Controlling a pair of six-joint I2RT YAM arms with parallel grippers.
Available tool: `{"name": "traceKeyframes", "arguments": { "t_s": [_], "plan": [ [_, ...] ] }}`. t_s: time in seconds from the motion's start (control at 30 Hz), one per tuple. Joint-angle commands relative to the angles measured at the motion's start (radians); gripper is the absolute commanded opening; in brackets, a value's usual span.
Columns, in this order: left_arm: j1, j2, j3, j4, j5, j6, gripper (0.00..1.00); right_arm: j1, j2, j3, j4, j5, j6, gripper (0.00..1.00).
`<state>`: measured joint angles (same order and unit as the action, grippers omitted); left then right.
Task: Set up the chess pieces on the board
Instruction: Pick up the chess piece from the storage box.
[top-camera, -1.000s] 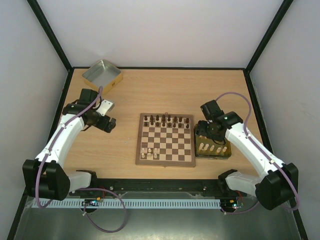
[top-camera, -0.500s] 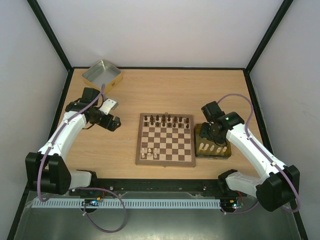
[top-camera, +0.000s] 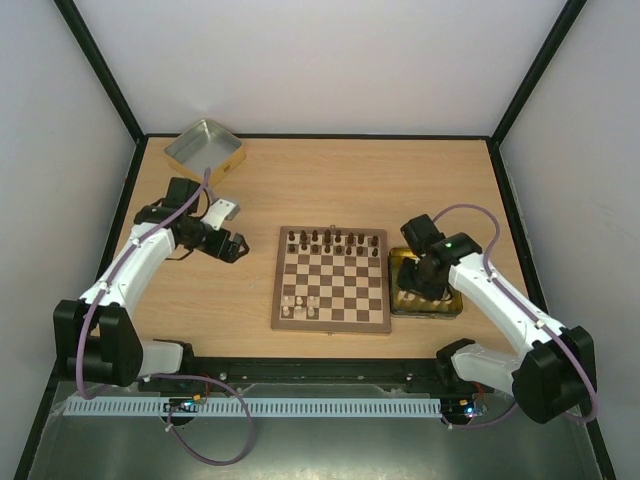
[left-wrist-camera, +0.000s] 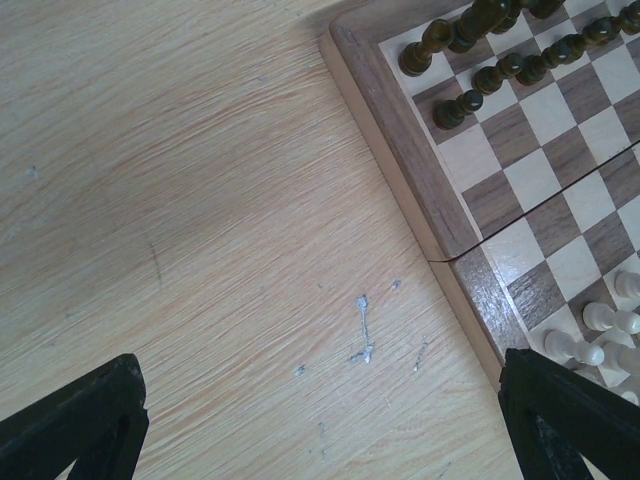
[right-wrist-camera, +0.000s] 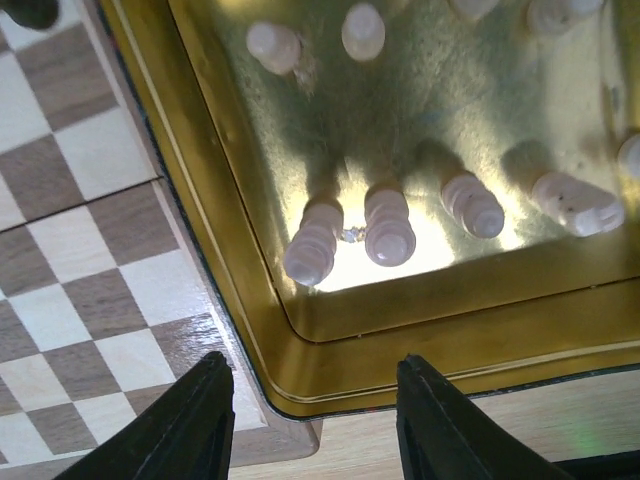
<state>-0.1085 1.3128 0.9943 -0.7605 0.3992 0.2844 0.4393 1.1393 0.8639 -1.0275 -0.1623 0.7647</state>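
Hovering over the gold tray (right-wrist-camera: 420, 335) that sits just beside the right edge of the board (top-camera: 330, 282), the right end effector (right-wrist-camera: 312, 372) has its fingers parted to a middling gap with nothing between them. Below it the pale pieces (right-wrist-camera: 390, 228) stand in the tray, two of them close together near the tray's wall and directly ahead of the fingers.

On the board, the dark pieces (top-camera: 335, 240) are lined along the far side. Only a handful of pale ones stand at the near left corner, so the dark side looks largely done and the pale side barely begun. The step in hand, as I judge it, is fetching another pale piece from the tray. The wrist view does not show how high the fingers are above the pieces, so the pick has probably not started.

The next move calls for lowering straight down over one piece of the close pair, with the fingers straddling it alone, since its neighbour is near enough to be knocked over. Then comes closing gently, lifting clear of the tray wall and carrying the piece to a free square in the near rows.

The left end effector (left-wrist-camera: 318, 378) is spread wide and holds nothing, hanging over bare table (left-wrist-camera: 200, 200) just left of the board, out of the way.
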Motion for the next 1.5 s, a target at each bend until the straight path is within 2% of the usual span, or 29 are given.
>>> {"name": "traceKeyframes", "arguments": {
  "t_s": [0.0, 0.2, 0.47, 0.97, 1.4, 1.47],
  "plan": [
    [-0.002, 0.002, -0.021, 0.008, 0.036, -0.025, 0.96, 0.012, -0.022, -0.058, 0.044, -0.033, 0.021, 0.43],
    [-0.002, 0.002, -0.032, 0.027, 0.022, -0.037, 0.96, 0.016, 0.033, -0.064, 0.079, 0.013, -0.008, 0.42],
    [-0.002, 0.011, -0.046, 0.049, 0.006, -0.050, 0.96, 0.015, 0.114, -0.067, 0.130, 0.054, -0.013, 0.36],
    [-0.002, 0.009, -0.058, 0.065, -0.012, -0.055, 0.96, 0.015, 0.168, -0.080, 0.170, 0.035, -0.018, 0.30],
    [0.000, 0.008, -0.069, 0.079, -0.013, -0.056, 0.96, 0.015, 0.180, -0.109, 0.177, 0.025, -0.025, 0.17],
    [0.000, 0.008, -0.069, 0.078, -0.013, -0.056, 0.96, 0.015, 0.184, -0.106, 0.178, 0.028, -0.027, 0.12]
  ]
}}
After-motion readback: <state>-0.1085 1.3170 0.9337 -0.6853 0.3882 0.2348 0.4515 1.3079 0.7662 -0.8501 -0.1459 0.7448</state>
